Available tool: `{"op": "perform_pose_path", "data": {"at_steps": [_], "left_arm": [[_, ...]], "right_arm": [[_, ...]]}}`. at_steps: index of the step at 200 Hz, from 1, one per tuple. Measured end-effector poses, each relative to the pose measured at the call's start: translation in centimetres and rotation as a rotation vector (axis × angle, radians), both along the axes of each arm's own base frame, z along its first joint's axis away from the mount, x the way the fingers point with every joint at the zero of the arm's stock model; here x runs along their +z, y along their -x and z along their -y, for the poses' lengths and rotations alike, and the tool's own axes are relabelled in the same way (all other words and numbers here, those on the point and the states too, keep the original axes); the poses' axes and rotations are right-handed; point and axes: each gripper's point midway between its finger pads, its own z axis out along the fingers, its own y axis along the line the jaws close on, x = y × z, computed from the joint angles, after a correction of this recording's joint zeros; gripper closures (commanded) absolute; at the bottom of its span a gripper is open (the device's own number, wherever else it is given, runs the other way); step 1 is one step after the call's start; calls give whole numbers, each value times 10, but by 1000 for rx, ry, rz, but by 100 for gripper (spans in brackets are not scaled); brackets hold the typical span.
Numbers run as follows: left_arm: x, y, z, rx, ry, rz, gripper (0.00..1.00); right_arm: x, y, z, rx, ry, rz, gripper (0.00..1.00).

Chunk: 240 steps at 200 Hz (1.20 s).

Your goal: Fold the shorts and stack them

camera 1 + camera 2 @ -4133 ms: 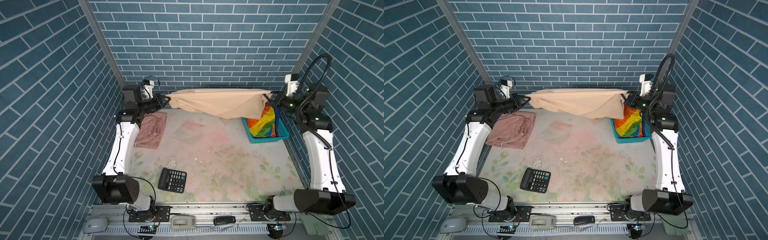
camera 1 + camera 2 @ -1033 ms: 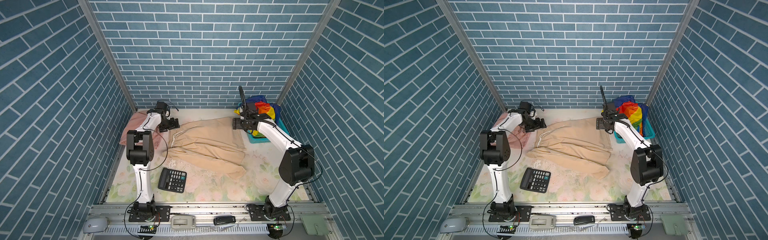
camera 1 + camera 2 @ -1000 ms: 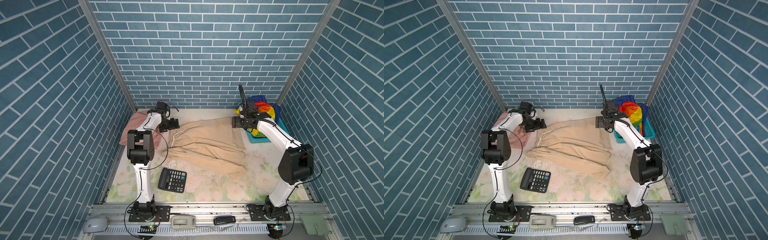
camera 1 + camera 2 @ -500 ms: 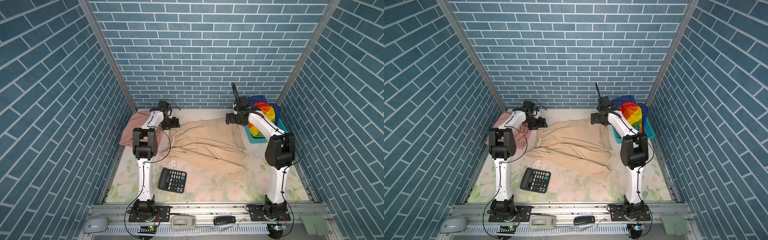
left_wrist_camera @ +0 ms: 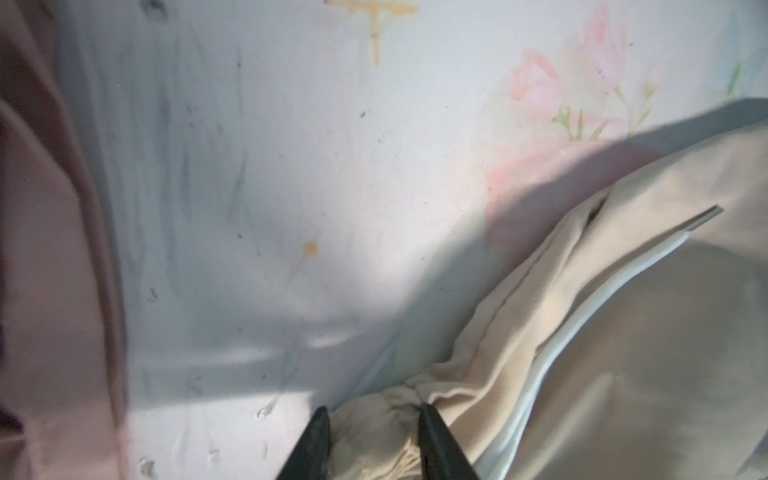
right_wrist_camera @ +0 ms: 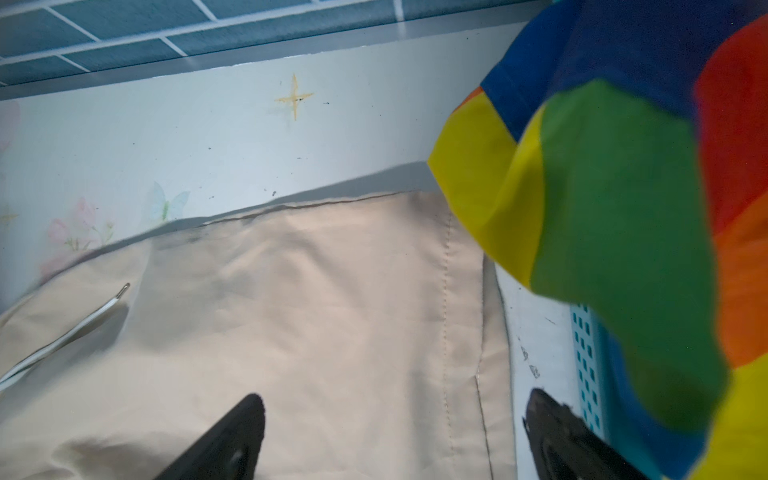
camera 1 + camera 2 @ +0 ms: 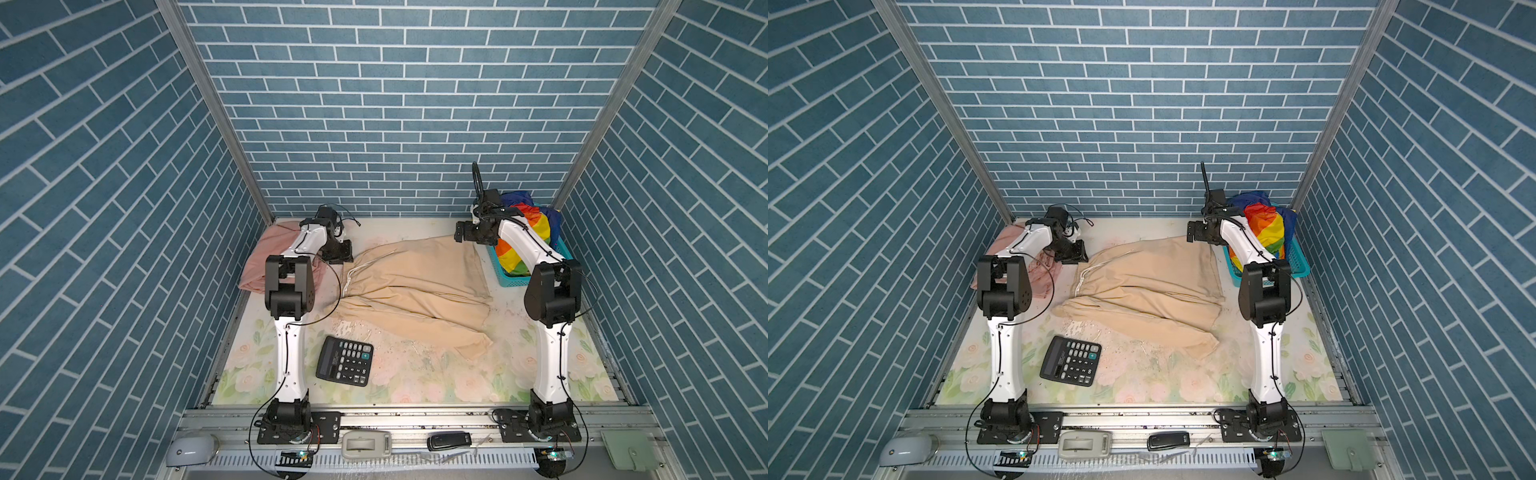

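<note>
My left gripper (image 5: 373,417) pinches gathered waistband of beige shorts (image 7: 415,286), left of centre in a top view — my right gripper (image 6: 395,409) spread wide over hem, gripping nothing.

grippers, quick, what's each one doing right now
left gripper: closed on the bunched waistband of the beige shorts.
right gripper: open above the beige shorts, holding nothing.

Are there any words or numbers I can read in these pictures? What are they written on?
No text here can actually be read.
Calculator keys and screen: too small to read in both top views.
Dark little marks on the table beside the teal basket, right wrist view: too blurred to read.
</note>
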Motion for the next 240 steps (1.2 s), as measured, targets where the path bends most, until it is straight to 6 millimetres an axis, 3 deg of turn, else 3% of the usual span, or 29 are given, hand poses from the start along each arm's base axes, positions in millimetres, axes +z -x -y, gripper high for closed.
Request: {"op": "perform_pose_path", "data": {"at_steps": [43,90,140,190,214,240], "left_arm": [[-6,5,-2,-8,-4,-13,100],[17,8,-6,-17,-25,24,100],[53,10,-8,-14,-24,83,100],[85,36,-10,-7,-20,124,100],[93,38,-10,-3,-17,144,100],[89,40,-9,2,-11,136,100]], "right_arm": [[-30,-12,-8,2,-21,-43,1],[-46,-23,-14,8,-16,-58,1],[-35,-29,-9,-4,-14,-39,2],[-27,-56,2,-38,-12,16,1],[-41,-65,3,-44,-11,16,2],[-69,-67,4,-62,-12,-19,1]]}}
